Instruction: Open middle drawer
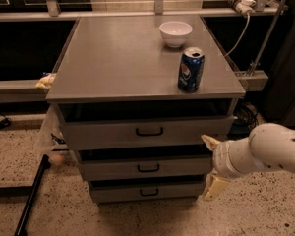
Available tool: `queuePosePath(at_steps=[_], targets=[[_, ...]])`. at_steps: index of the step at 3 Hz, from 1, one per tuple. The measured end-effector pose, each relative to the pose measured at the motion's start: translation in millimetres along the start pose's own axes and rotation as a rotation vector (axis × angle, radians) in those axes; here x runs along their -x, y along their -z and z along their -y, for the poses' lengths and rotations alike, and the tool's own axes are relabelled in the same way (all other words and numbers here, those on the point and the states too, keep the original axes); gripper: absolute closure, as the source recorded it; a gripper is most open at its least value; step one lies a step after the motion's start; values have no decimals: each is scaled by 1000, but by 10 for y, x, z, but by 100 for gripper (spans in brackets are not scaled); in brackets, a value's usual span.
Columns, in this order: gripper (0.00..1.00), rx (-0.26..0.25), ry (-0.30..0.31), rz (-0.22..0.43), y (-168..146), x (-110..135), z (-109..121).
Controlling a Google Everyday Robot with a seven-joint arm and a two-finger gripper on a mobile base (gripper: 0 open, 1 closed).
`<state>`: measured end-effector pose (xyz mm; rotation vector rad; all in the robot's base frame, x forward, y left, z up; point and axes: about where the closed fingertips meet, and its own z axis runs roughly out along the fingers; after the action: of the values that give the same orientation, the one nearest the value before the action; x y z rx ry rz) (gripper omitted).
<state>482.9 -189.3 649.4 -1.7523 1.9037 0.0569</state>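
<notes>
The grey cabinet has three drawers stacked below its top. The middle drawer (113,170) has a flat grey front and a small black loop handle (148,168); it sits about flush with the drawers above and below. My gripper (210,165) is at the right end of the middle drawer's front, to the right of the handle and apart from it. Its two cream fingers (210,142) are spread wide, one high and one low, with nothing between them. The white arm reaches in from the right.
A blue soda can (191,70) and a white bowl (175,33) stand on the cabinet top (118,58). The top drawer (103,133) and bottom drawer (118,193) frame the middle one. A black pole (32,195) leans at the lower left. Cables hang at the right.
</notes>
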Motion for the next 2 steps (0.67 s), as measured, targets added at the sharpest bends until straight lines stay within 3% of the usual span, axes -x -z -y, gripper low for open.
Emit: queuePosePath(at_steps=[2], targets=[[0,4,86,42,-745,-14,-135]])
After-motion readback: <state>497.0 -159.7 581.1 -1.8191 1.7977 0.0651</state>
